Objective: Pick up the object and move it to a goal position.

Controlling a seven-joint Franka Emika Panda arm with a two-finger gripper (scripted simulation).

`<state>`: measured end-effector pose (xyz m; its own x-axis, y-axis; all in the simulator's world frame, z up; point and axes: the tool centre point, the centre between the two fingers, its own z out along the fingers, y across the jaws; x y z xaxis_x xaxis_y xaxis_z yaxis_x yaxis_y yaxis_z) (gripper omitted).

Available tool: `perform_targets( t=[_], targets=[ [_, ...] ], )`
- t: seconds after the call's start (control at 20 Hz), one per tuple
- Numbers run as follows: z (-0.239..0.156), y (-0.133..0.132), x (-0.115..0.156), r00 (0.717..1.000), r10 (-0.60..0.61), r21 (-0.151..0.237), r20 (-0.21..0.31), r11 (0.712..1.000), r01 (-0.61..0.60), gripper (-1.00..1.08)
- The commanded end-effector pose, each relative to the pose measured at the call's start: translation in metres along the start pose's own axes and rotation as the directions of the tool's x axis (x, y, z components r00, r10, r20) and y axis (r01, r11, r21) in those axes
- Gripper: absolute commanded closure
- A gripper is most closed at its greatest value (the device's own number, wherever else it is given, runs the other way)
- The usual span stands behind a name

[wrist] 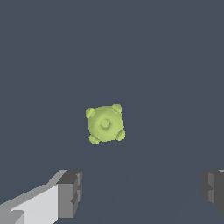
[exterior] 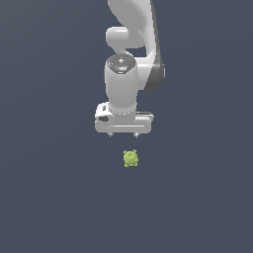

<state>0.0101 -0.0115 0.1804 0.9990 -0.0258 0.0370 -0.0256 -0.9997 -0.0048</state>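
Seen from the exterior view, the white gripper [exterior: 123, 134] hangs from the arm [exterior: 131, 54] with its body pointing straight down, and only the short dark tips of its two fingers show below the wide white housing, one toward the exterior view's left and one toward the exterior view's right. The two tips stand well apart, so the jaws are spread wide, and nothing sits between them: the hand holds nothing. Just below the fingertips, and clear of them, lies the object [exterior: 130, 158], a small yellow-green roundish lump with little knobs at its corners, far smaller than the gripper. It sits under the gap between the fingers, a little nearer the finger on the exterior view's right than the other. In the wrist view the same object [wrist: 105, 124] shows from above as a rounded body with four corner knobs and a small bump at its centre, resting on the plain dark grey surface [wrist: 52, 57]. The grey pad of one finger [wrist: 70, 194] and the edge of the other finger [wrist: 213, 189] frame the picture on either side, both well apart from the object and touching nothing.
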Motion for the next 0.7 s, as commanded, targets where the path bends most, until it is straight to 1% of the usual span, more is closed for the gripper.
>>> perform_targets(
  t=[0.0,0.15,0.45,0.65],
  targets=[
    [0.000,0.000,0.000,1.000,0.000,0.000,0.000,1.000,0.000,-0.92],
    [0.000,-0.003,0.000,1.000,-0.014,-0.001,-0.001,1.000,0.014,-0.92],
    [0.003,-0.021,0.000,0.996,-0.084,-0.008,-0.005,0.996,0.084,-0.92],
    [0.003,-0.020,0.000,0.997,-0.083,-0.008,-0.005,0.997,0.083,-0.92]
  ],
)
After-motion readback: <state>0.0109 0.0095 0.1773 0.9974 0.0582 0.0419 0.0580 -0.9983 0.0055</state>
